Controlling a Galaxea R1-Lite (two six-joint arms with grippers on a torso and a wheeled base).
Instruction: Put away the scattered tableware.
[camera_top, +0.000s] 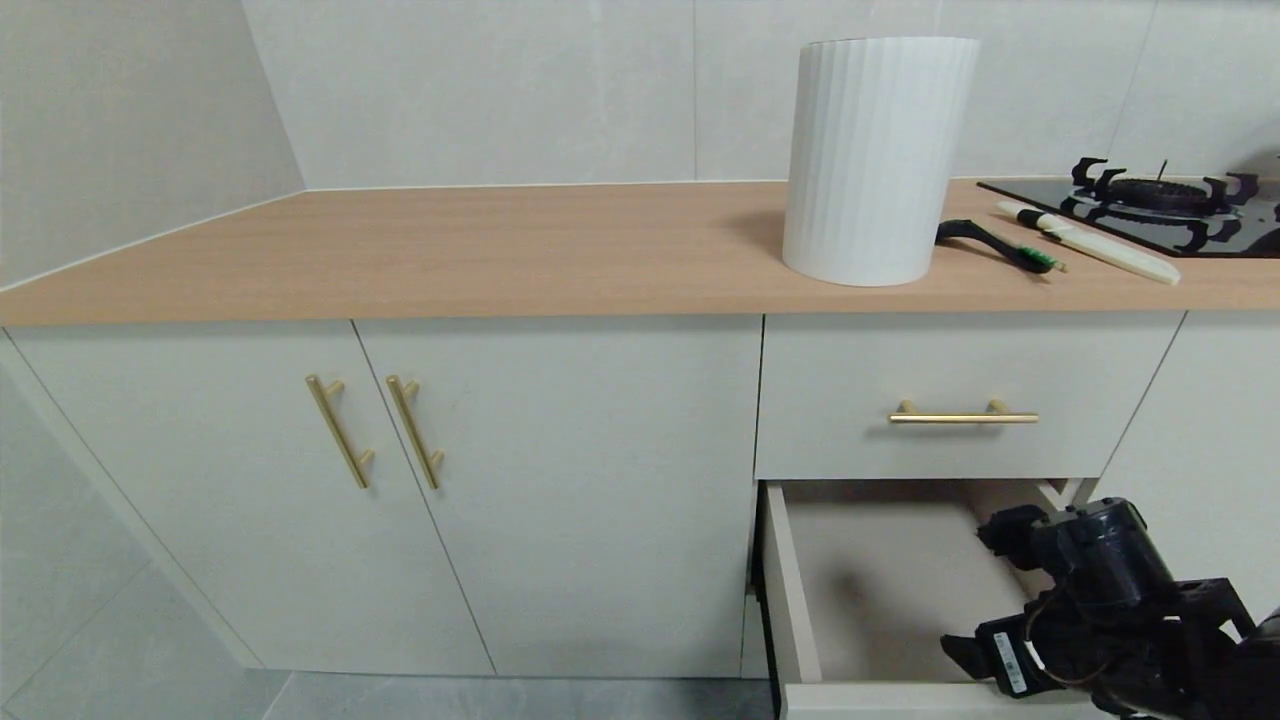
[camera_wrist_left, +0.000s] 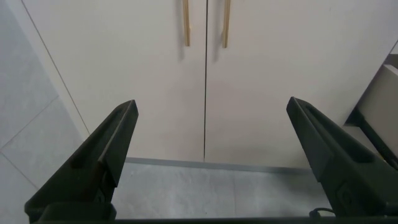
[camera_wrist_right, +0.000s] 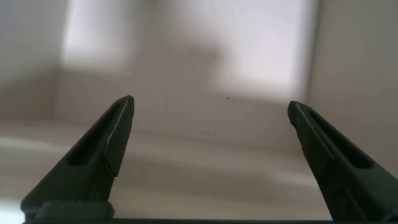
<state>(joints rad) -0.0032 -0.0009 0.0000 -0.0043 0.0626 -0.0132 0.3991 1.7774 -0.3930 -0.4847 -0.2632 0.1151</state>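
**Drawer open, knife and brush not put away yet**

Head view: A long wooden tabletop (camera_top: 500, 250) runs across the kitchen. On it stands a tall white tub (camera_top: 875, 160) with ridges. Just beside the tub lies a brush (camera_top: 1000, 245) with a black handle and green bristles. Next to the brush lies a pale knife (camera_top: 1095, 245), close to the black stove (camera_top: 1150, 200). Under the tabletop, the top drawer (camera_top: 962, 417) is closed. The bottom drawer (camera_top: 790, 590) below it is pulled out, and nothing lies in the part that I can see. The right gripper (camera_top: 975, 590) is down low over this open drawer. Its jaws are spread and hold nothing.

Left wrist view: The left gripper (camera_wrist_left: 210, 106) is low, in front of two closed cupboard doors (camera_wrist_left: 205, 62) with gold handles (camera_wrist_left: 185, 22). The grey floor (camera_wrist_left: 186, 186) is under it. Its jaws are spread wide and hold nothing.

Right wrist view: The spread jaws point into the pale inside of the open drawer. There is nothing between them.

How far along: I think the job has only just begun. The drawer is open, so a place looks ready. The knife and the brush are both up on the tabletop, well apart from both grippers. Each one has to be picked up and put away, and then the drawer likely needs closing.
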